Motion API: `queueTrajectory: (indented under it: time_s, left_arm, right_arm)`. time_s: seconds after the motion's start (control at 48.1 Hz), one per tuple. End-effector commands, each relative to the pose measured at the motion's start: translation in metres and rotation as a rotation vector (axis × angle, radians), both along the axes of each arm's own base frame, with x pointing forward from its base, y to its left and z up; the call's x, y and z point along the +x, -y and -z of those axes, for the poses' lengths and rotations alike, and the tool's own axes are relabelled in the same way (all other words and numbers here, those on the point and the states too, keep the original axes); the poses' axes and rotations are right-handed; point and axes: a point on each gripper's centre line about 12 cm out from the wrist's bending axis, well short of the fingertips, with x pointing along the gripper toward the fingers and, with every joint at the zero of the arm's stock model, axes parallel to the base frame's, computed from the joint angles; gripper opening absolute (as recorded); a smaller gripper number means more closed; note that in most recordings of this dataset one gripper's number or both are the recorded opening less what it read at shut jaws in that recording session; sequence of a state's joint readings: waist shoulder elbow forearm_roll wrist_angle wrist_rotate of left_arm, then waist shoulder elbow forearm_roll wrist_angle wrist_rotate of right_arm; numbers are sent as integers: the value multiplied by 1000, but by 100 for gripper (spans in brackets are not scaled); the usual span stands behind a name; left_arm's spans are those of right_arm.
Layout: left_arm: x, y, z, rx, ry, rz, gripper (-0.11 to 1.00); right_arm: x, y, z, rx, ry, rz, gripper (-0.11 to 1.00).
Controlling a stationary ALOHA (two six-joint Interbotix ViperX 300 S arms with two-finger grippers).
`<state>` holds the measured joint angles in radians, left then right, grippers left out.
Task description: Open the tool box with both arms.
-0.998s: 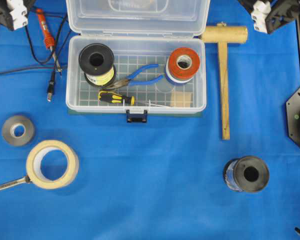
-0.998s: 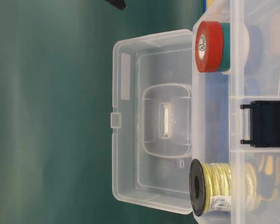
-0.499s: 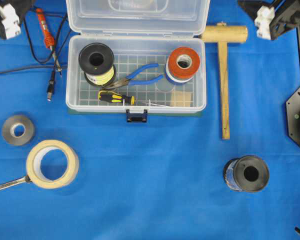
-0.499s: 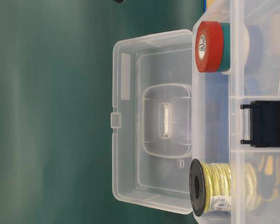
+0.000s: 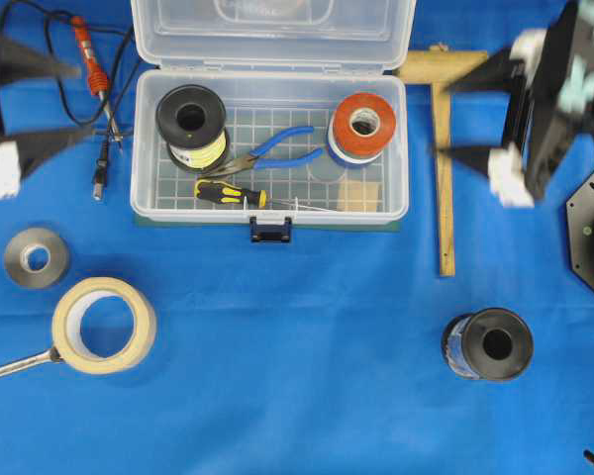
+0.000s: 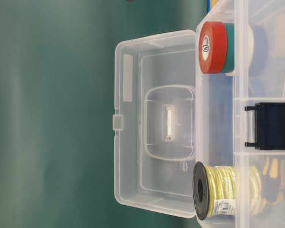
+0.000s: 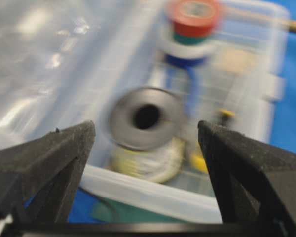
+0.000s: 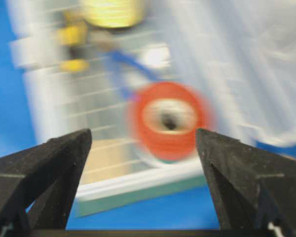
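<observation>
The left hand (image 5: 64, 99), black with pointed triangular fingers, hangs at nine o'clock of the box, jaws spread wide and holding nothing; its tips point toward the box wall without touching it. The right hand (image 5: 453, 117), the same black build with white fittings, sits at three o'clock of the box, equally wide open and empty, above the long wooden mallet (image 5: 444, 208) lying on the blue-covered desk (image 5: 297, 366).

Between them stands the large clear plastic tool box (image 5: 269, 158), toward twelve o'clock of the desk, its lid (image 5: 273, 30) swung fully back and its dark blue latch (image 5: 270, 230) hanging loose at the front edge. Inside lie a black spool of yellow wire (image 5: 192, 127), blue-handled pliers (image 5: 272, 150), a yellow-and-black screwdriver (image 5: 233, 193) and a stack of tape rolls with a red one (image 5: 363, 124) on top.

At nine o'clock of the box, behind the left hand, lies an orange-handled soldering iron (image 5: 89, 54) with a black cord. Toward seven o'clock rest a small grey tape roll (image 5: 36, 257), a wide beige masking tape ring (image 5: 104, 325) and a steel wrench (image 5: 15, 366) touching that ring. At five o'clock, well apart, stands a black spool (image 5: 488, 344).
</observation>
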<state>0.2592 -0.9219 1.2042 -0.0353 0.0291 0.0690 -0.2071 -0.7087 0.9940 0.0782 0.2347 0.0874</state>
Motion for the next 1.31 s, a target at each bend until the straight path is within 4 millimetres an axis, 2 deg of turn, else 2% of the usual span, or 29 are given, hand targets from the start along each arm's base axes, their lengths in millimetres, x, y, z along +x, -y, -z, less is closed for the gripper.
queueTrajectory:
  time_s: [0.0, 0.125, 0.27, 0.54, 0.894, 1.06, 1.288]
  left_arm:
    - [0, 13, -3, -1, -11, 65, 81]
    - [-2, 24, 0, -5, -49, 120, 81]
    - [-4, 24, 0, -5, -65, 124, 81]
    - [-17, 29, 7, -6, -54, 142, 81]
    - [-32, 33, 28, -12, -65, 153, 81]
    - [-33, 34, 28, -13, -55, 151, 81]
    - [-34, 34, 28, -14, -55, 151, 81]
  right_arm:
    - [4, -14, -4, 1, 11, -60, 84]
    - [5, -20, -4, -4, 12, -87, 84]
    - [1, -20, -8, -28, 25, -95, 84]
    - [-26, -24, -11, -34, 55, -97, 84]
    - [-58, -28, 14, -21, 66, -92, 83]
    - [-61, -28, 26, -1, 42, -83, 83]
    - [-61, -28, 27, 2, 40, -82, 83]
